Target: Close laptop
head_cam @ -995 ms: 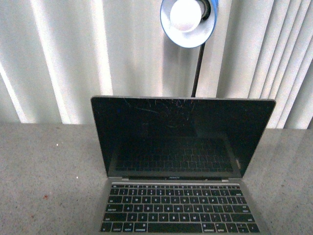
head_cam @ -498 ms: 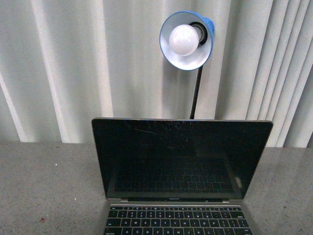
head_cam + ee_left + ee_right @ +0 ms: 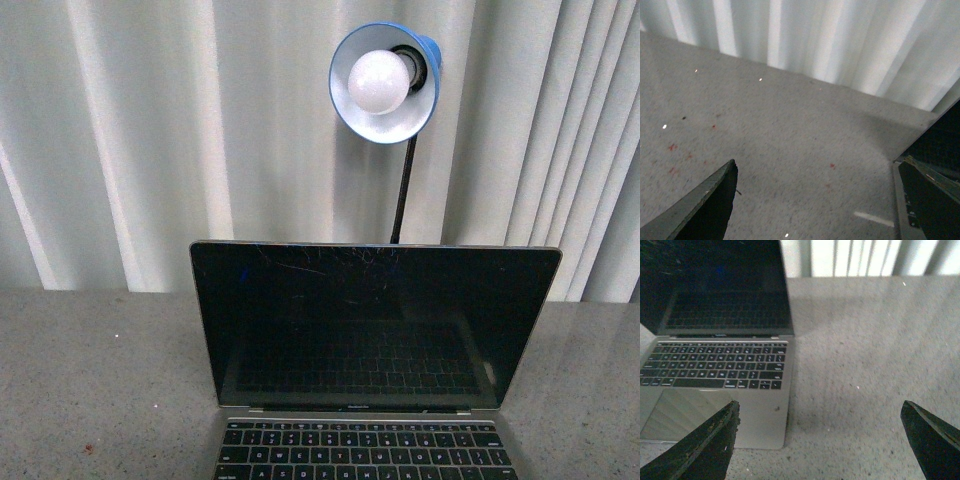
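The grey-silver laptop (image 3: 375, 340) stands open in the middle of the front view, its scratched black screen upright and facing me, black keys at the picture's lower edge. Neither arm shows in the front view. In the right wrist view the laptop (image 3: 725, 340) shows its keyboard, trackpad and screen; my right gripper (image 3: 820, 437) hangs open over the bare counter beside the laptop's front right corner, holding nothing. In the left wrist view my left gripper (image 3: 817, 200) is open above the counter, with the laptop's left edge (image 3: 932, 165) just past one finger.
The laptop rests on a speckled grey counter (image 3: 90, 380). Behind it rises a blue desk lamp (image 3: 385, 85) on a thin black stem, in front of white vertical blinds (image 3: 150, 140). Small red specks dot the counter (image 3: 715, 127) on the left side.
The front view has tilted upward: the laptop sits lower in the picture and the whole lamp head shows now. Since half a second ago it has barely shifted.
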Robot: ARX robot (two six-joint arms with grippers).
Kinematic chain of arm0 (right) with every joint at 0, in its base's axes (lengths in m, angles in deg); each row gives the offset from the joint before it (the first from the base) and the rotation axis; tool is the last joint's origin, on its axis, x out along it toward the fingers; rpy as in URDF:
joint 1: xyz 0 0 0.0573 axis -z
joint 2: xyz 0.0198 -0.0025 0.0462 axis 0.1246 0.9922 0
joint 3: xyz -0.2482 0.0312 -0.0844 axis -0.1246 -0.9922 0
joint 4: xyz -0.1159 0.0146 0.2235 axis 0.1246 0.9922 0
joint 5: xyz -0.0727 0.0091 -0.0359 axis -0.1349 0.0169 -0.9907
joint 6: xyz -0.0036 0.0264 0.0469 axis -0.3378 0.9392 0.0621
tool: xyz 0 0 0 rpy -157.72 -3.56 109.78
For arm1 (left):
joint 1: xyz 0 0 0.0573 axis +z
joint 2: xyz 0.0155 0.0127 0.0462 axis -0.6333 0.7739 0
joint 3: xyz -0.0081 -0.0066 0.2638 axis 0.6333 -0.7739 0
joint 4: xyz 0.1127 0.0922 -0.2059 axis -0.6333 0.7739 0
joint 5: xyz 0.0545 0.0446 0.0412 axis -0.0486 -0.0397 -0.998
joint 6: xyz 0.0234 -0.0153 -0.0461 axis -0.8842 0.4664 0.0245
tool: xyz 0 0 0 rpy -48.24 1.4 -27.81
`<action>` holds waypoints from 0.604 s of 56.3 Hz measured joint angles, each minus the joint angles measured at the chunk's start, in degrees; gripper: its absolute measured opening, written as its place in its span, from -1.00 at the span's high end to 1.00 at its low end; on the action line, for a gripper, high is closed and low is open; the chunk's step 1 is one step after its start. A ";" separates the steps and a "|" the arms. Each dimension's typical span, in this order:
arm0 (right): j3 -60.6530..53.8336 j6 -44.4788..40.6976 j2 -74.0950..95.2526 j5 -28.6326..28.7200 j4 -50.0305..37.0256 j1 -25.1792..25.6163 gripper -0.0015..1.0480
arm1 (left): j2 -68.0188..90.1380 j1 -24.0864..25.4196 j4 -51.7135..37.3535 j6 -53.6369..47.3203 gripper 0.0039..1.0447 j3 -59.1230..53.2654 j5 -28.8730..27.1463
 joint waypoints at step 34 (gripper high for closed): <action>24.74 -22.03 55.21 14.64 -35.15 4.76 -0.86 | 55.91 -13.33 -27.80 -19.37 -0.87 33.68 4.20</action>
